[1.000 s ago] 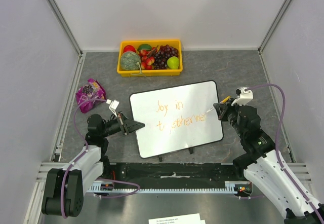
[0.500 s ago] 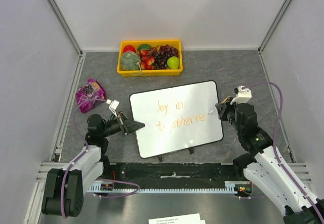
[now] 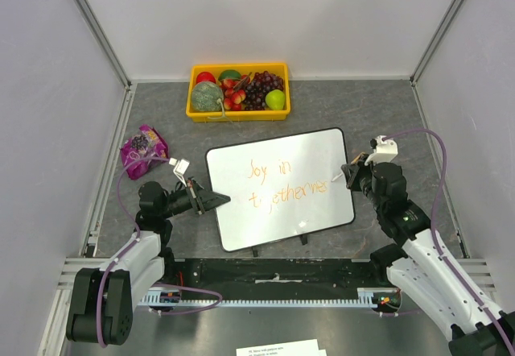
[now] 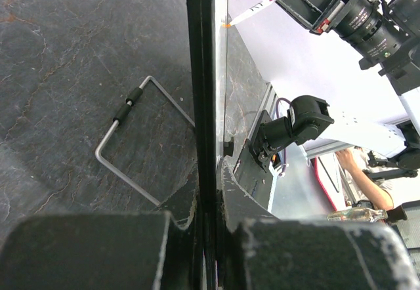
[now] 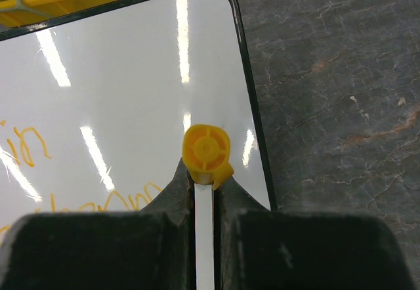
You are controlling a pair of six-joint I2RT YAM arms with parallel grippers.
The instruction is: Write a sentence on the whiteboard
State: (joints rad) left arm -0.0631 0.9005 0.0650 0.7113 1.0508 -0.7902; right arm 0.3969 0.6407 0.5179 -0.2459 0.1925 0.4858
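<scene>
Both grippers work at the whiteboard.

The whiteboard point(image 3: 273, 219) sits a little askew in the middle of the table, with a yellow tray point(image 3: 237, 116) of fruit at its 12 o'clock. The left gripper point(image 3: 219, 200) is clamped on the board's edge at 9 o'clock. The right gripper point(image 3: 348, 172), at 3 o'clock, is clenched on a marker point(image 3: 336, 176). The marker's tip is at the end of the orange sentence point(image 3: 278, 180), which stands in two lines.

The glossy, black-framed whiteboard point(image 3: 310, 153) lies mid-table, its long axis running roughly nine to three o'clock, with the orange handwritten sentence point(image 3: 278, 183) in two lines across its middle.
</scene>
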